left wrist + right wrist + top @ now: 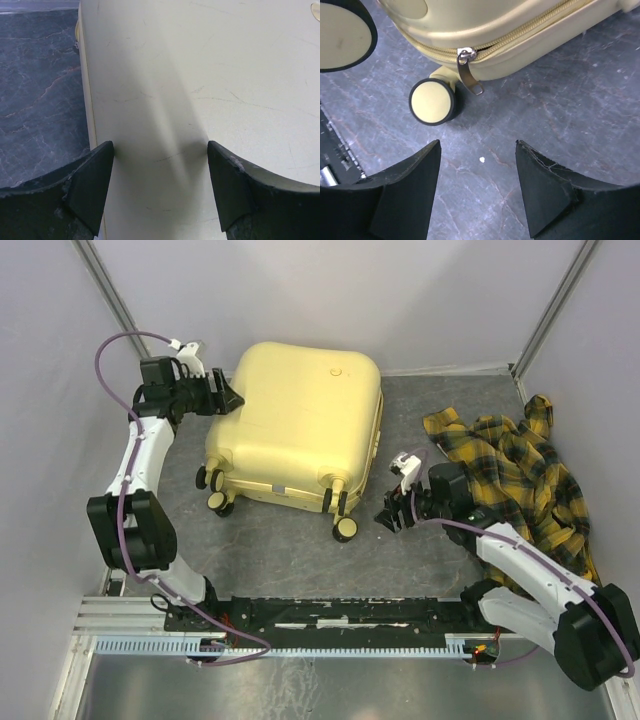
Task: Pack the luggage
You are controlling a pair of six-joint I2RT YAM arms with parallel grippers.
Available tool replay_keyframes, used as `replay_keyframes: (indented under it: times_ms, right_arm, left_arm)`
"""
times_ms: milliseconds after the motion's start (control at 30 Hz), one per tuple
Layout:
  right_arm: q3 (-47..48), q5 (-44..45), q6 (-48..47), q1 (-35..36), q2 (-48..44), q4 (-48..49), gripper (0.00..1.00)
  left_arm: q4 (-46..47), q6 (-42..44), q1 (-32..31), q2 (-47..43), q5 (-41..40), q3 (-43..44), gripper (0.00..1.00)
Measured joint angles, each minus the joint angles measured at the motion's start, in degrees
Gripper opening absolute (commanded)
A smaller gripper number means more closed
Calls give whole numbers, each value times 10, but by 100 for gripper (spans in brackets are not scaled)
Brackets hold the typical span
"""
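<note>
Lying flat and shut on the surface (290,550), the luggage (300,420) sits left of centre, with its wheels toward the arms and its far edge close to the back wall. Its zip runs closed along the side with the pull (468,75) hanging down, so nothing of the inside shows. A yellow-and-black plaid shirt (510,465) lies crumpled outside it, over by the right wall and apart from the luggage.

The left claw (228,392) is about midway along the luggage's left edge, spread wide. In its wrist view the pale lid fills the gap between the fingers (85,185), and the lid's left edge runs just by one of them. Whether they touch the lid I cannot tell. The right claw (390,515) is also spread, holding nothing, low over bare surface just right of the near right wheel (345,528).

Bare surface lies between the wheels and the black rail (330,612) at the near edge. A narrow strip runs along the left wall, and a gap separates luggage from shirt.
</note>
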Motion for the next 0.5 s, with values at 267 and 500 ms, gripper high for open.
replay_keyframes:
  times_ms: [267,500]
  right_arm:
    - [-37,99,-9,68,10,92,69]
    - [-38,182,-18,152,67,170,66]
  left_arm:
    - [9,-1,0,-35,-15,-38,81]
    - [11,0,0,-54,-22,-57,81]
